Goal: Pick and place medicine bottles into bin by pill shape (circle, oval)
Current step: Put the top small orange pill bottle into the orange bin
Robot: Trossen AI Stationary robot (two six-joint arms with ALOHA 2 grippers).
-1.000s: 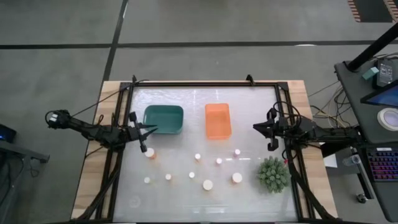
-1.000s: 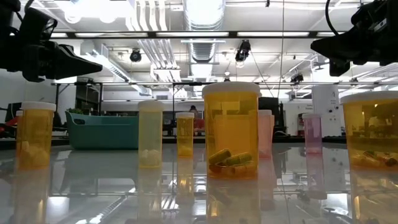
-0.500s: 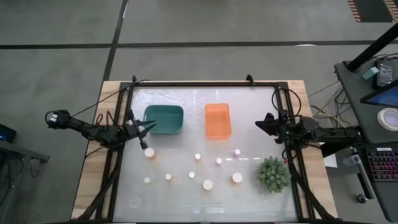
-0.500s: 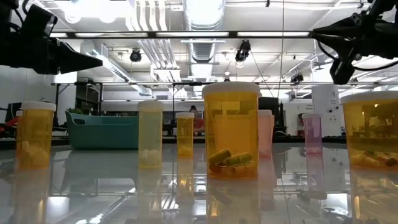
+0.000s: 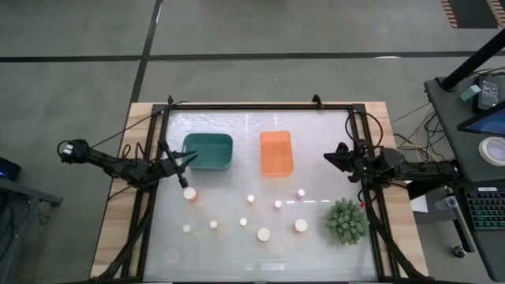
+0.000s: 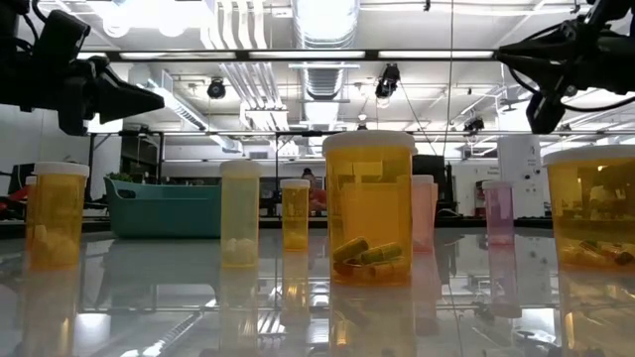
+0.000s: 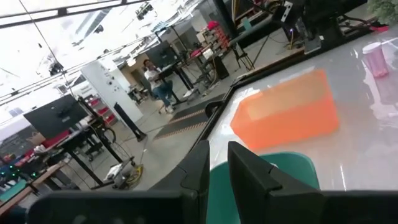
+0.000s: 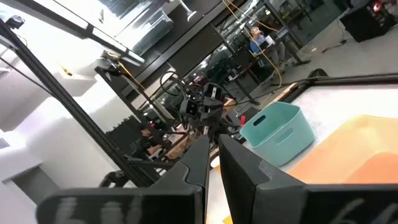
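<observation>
Left gripper (image 5: 186,160): my jaws slightly open, empty, at teal bin (image 5: 208,151).
Right gripper (image 5: 331,156): my jaws closed, empty, beside orange bin (image 5: 276,153).
Medicine bottles (image 5: 263,234): standing on tabletop (image 5: 316,244).

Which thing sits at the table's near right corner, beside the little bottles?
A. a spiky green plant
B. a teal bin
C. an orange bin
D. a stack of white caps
A: in the high view the spiky green plant fills that corner, while the teal bin and orange bin lie farther back.
</observation>
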